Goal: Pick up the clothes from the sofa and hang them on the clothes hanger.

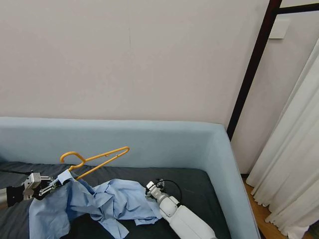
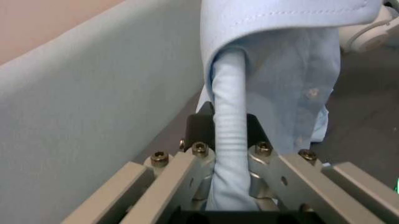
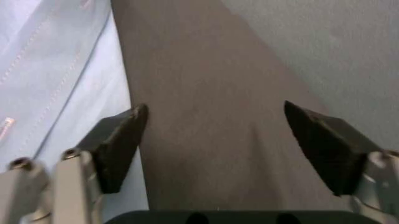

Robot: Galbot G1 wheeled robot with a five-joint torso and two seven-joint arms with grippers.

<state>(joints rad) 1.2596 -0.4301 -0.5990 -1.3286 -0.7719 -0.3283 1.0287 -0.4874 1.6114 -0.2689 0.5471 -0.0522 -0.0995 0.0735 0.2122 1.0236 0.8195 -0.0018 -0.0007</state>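
A light blue shirt [image 1: 107, 201] lies crumpled on the sofa's dark seat [image 1: 197, 186]. An orange hanger [image 1: 97, 160] is tilted above it, its lower end lost in the cloth by the collar. My left gripper [image 1: 52, 187] is at the shirt's left end, shut on a rolled fold of the shirt [image 2: 227, 88] just below the collar; in the left wrist view the left gripper [image 2: 227, 128] pinches that fold. My right gripper [image 1: 151, 187] is moving at the shirt's right edge. The right wrist view shows the right gripper [image 3: 215, 112] open over bare seat, with blue cloth [image 3: 56, 70] beside one finger.
The pale blue sofa back [image 1: 149, 137] runs behind the seat, and its right armrest [image 1: 232, 174] closes off that side. A black frame post [image 1: 251, 64] stands by the wall at the right, with white curtains [image 1: 294, 164] beyond it.
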